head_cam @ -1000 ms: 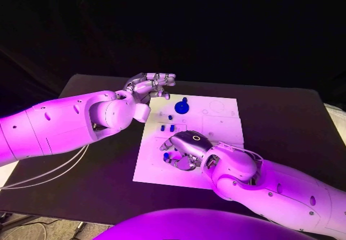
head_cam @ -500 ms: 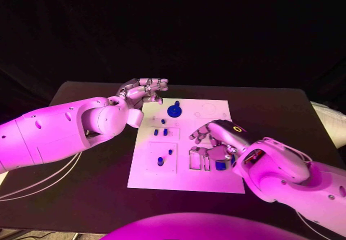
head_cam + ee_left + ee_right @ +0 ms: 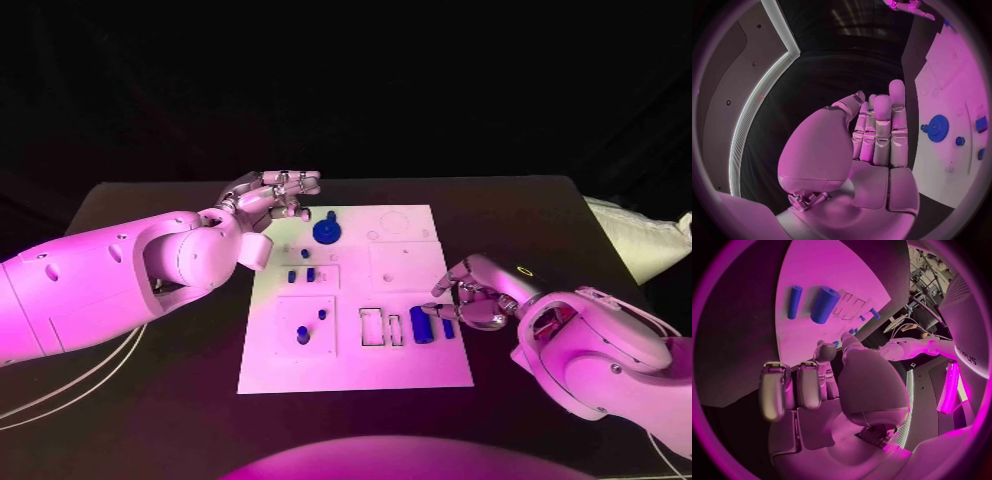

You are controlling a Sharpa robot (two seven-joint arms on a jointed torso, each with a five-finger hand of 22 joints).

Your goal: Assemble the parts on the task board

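The white task board (image 3: 411, 260) lies mid-table. A blue gear (image 3: 327, 232) stands at its far left, with small blue parts (image 3: 300, 274) nearer and two more (image 3: 312, 324) in the near-left panel. Two blue pegs (image 3: 421, 323) lie by the slots close to the board's right edge. My right hand (image 3: 476, 297) hovers just right of them, fingers curled, holding nothing; its wrist view shows the hand (image 3: 817, 390) back from both pegs (image 3: 824, 304) on the board (image 3: 823, 270). My left hand (image 3: 274, 195) floats off the far-left corner, fingers straight and bare (image 3: 876, 145), beside the gear (image 3: 937, 128).
The black table (image 3: 548, 230) runs all round the board. My left arm (image 3: 130, 275) stretches along the board's left side. My right forearm (image 3: 606, 355) fills the near-right corner. A white cable (image 3: 72, 385) lies at the near left.
My right hand has gone from the board's near-left part across to its right edge, leaving a blue peg in the near-left panel. The camera has shifted. My left hand keeps its place.
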